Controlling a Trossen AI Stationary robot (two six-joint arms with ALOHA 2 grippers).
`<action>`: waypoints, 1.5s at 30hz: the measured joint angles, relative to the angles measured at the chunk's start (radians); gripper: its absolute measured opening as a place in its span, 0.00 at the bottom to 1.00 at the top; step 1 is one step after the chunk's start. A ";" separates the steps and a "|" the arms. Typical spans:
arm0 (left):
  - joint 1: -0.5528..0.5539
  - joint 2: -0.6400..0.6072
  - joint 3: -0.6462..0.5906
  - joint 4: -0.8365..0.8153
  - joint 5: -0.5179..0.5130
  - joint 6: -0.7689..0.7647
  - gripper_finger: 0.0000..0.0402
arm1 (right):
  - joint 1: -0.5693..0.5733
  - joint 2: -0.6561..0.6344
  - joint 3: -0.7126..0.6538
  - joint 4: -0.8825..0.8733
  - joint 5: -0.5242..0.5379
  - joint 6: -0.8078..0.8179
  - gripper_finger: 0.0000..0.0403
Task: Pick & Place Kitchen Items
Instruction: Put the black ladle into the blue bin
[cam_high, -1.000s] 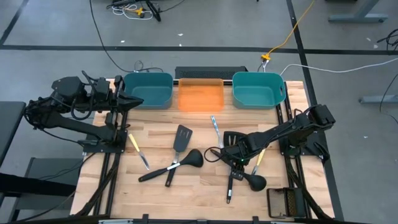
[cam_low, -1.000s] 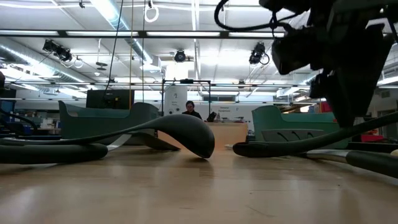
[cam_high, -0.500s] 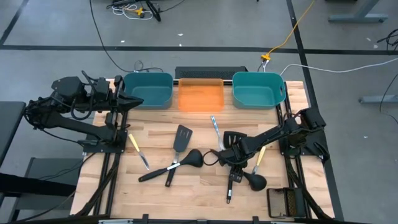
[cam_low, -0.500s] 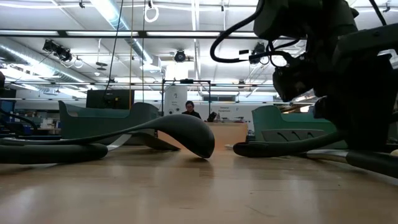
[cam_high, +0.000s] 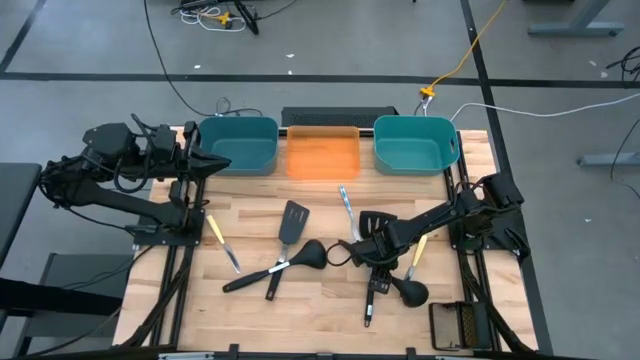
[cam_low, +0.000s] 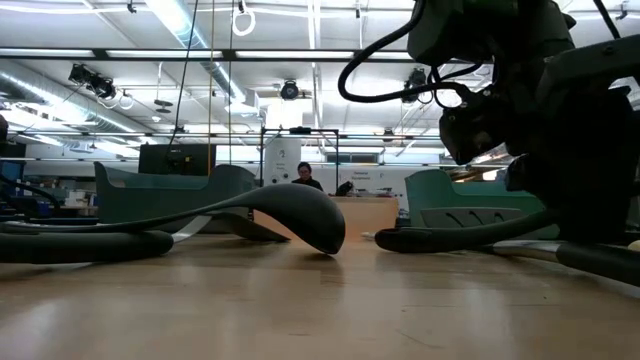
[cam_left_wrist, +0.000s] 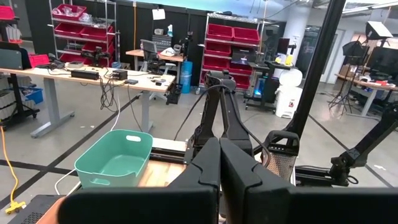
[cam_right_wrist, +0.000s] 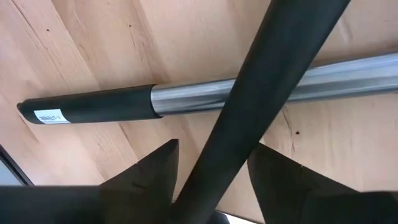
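My right gripper (cam_high: 372, 262) (cam_right_wrist: 211, 155) is down at the table right of centre, open, with a finger on each side of the black handle (cam_right_wrist: 273, 68) of a ladle (cam_high: 410, 292). That handle lies across a steel-shafted utensil (cam_right_wrist: 199, 96) with a black grip. The ladle's handle end (cam_low: 395, 239) rests on the wood. The head of a black spatula (cam_high: 375, 222) shows just beyond the gripper. My left gripper (cam_high: 215, 160) (cam_left_wrist: 219, 168) waits shut and level above the far left, beside the left teal bin. My right gripper comes steeply from above, and its fingers (cam_right_wrist: 155, 171) stand across the ladle's black handle (cam_right_wrist: 249, 124), one on each side. One finger is right against the handle; whether it touches I cannot tell. The handle lies on the steel shaft below it.
Two teal bins (cam_high: 238, 145) (cam_high: 415, 143) and an orange bin (cam_high: 323, 155) line the far edge. Another spatula (cam_high: 292, 222) and ladle (cam_high: 310, 255) lie at the centre. There are yellow-handled knives (cam_high: 218, 238) (cam_high: 418, 252) and a slim knife (cam_high: 346, 205). A person (cam_low: 305, 175) sits far behind the table.
My right gripper has come down toward the table over the ladle's handle and has tipped a little further downward. Over the last half second it has kept still. The utensils have not moved.
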 joint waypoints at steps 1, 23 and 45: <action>0.000 0.000 0.000 0.000 0.000 0.000 0.01 | 0.000 0.000 0.000 0.000 0.000 0.000 0.46; 0.000 0.000 0.000 0.000 0.000 0.000 0.01 | 0.000 0.000 0.000 0.000 -0.023 -0.012 0.15; 0.000 0.000 0.000 0.000 0.000 0.000 0.01 | 0.000 0.000 0.000 0.000 -0.025 -0.013 0.08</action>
